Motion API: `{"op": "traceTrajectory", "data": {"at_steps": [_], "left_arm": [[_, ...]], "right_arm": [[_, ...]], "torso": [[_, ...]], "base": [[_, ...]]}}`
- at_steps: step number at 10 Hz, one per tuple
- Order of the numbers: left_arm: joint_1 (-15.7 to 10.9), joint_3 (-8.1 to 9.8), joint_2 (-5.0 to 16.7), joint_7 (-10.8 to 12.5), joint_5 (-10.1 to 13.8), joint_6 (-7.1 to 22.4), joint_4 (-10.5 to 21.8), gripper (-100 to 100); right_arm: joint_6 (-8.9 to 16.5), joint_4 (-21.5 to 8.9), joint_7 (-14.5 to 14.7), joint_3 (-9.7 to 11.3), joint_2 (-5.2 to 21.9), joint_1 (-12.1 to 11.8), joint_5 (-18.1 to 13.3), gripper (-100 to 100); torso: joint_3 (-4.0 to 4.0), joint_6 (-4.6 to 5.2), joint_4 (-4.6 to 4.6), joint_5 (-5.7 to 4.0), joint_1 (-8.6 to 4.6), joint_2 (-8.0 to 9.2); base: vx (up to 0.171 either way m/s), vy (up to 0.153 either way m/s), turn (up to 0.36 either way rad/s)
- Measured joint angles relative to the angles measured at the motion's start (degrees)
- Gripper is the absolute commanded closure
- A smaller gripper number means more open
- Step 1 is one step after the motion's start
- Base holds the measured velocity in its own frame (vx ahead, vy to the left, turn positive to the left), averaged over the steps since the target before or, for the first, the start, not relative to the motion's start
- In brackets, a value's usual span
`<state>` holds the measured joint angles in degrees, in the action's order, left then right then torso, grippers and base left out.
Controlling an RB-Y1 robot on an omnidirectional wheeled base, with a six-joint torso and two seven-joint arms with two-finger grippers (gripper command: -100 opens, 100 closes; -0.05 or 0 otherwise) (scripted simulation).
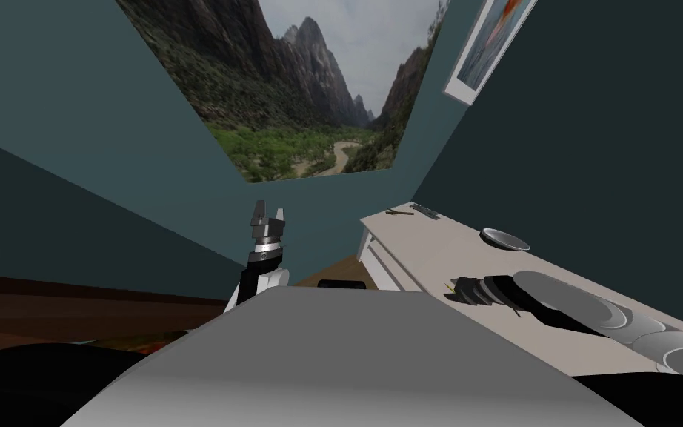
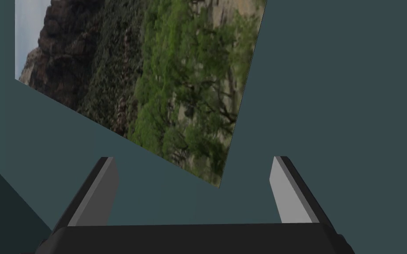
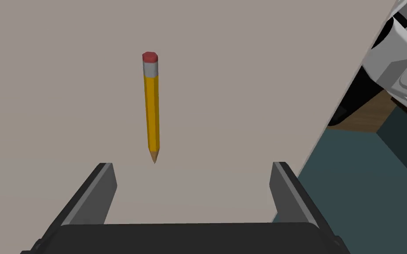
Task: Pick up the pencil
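Approach step. Yellow pencil lies flat on beige bench. Right pincer wide open, empty, just short of pencil tip. Next: advance, straddle shaft, close. Left pincer open, empty, well apart from pencil.

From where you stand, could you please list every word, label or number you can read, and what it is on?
None can be read. The yellow pencil shows no print, the desk top is plain, and the framed picture and the landscape scene carry no lettering. The small dark items at the desk's far end are too small to tell.
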<state>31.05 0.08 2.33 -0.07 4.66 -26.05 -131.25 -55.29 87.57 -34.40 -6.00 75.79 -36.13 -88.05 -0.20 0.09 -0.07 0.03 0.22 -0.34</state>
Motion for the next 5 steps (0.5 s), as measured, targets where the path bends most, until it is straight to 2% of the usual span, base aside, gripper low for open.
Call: {"op": "traceTrajectory", "data": {"at_steps": [1, 2, 4, 5], "left_arm": [[0.0, 0.0, 0.0, 0.0, 0.0, 0.0, 0.0, 0], [0.0, 0.01, 0.0, 0.0, 0.0, 0.0, 0.0, 0], [0.0, 0.01, 0.0, 0.0, 0.0, 0.0, 0.0, 0], [0.0, 0.01, 0.0, 0.0, 0.0, 0.0, 0.0, 0]], "right_arm": [[-1.2, -1.9, -0.3, -0.2, 0.9, -1.1, -0.7, -100], [-1.7, -1.9, -1.1, -0.2, 1.4, -1.7, -1.5, -100], [-2.8, -3.1, -3.3, 0.7, 2.4, -2.3, -3.8, -100], [-3.6, -4.6, -3.8, 1.3, 2.7, -2.2, -4.6, -100]], "torso": [[-0.02, 0.03, -0.01, 0.03, 0.01, -0.04], [0.01, 0.1, 0.0, 0.01, -0.02, 0.01], [0.02, 0.06, 0.01, 0.01, -0.01, 0.04], [0.01, 0.07, 0.01, 0.01, -0.03, 0.02]], "base": [[0.04, 0.024, 0.069], [0.025, 0.031, 0.122], [0.038, 0.031, 0.201], [0.04, 0.026, 0.182]]}}
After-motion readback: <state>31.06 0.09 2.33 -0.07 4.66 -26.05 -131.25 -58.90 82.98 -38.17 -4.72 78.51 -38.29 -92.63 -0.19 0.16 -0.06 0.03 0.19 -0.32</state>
